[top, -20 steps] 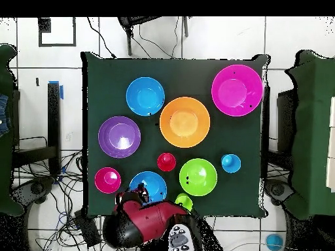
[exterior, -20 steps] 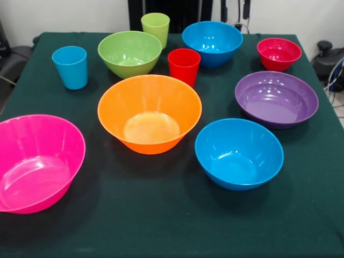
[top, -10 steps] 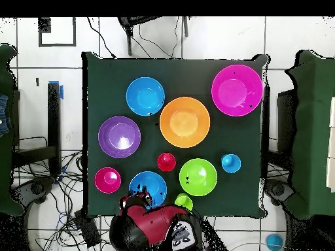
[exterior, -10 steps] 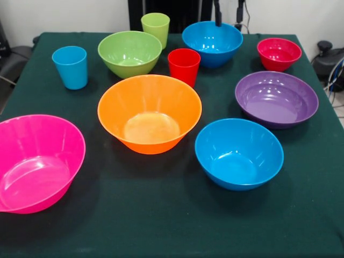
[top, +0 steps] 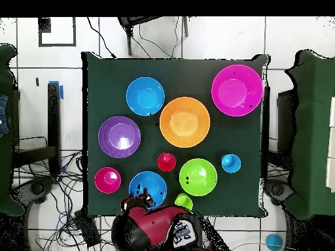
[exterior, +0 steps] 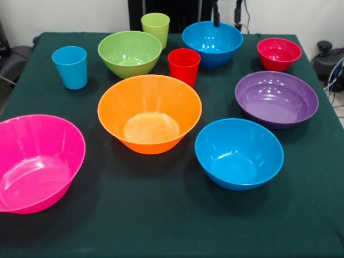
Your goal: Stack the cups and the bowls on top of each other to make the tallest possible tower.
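Gripper [exterior: 226, 12] tips poke in above your far blue bowl [exterior: 212, 42], seemingly apart; every bowl and cup sits separate on the surface [exterior: 161, 215].

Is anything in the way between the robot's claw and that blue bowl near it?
No, nothing visible. The open gripper hangs just above the far blue bowl at its back rim, and that bowl is empty. On the way to the orange bowl, though, the red cup stands roughly between them.
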Robot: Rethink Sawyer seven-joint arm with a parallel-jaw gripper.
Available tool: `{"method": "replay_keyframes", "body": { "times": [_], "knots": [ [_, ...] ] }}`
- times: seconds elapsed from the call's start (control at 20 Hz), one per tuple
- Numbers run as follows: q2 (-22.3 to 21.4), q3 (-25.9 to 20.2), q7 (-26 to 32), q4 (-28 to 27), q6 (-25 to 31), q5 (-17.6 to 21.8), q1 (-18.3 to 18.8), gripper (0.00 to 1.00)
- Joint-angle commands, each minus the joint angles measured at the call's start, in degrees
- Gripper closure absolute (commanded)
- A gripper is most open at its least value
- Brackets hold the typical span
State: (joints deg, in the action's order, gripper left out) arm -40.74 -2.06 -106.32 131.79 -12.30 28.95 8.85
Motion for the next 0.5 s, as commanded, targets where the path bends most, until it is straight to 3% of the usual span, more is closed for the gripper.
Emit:
{"method": "replay_keyframes", "body": {
  "times": [0.05, 0.5],
  "knots": [
    [2.5, -4.3, -6.5, -0.3, -1.5, 3.1, 1.8, 0.00],
    [2.9, -4.1, -6.5, -0.6, -2.6, 3.7, 1.6, 0.00]
  ]
}}
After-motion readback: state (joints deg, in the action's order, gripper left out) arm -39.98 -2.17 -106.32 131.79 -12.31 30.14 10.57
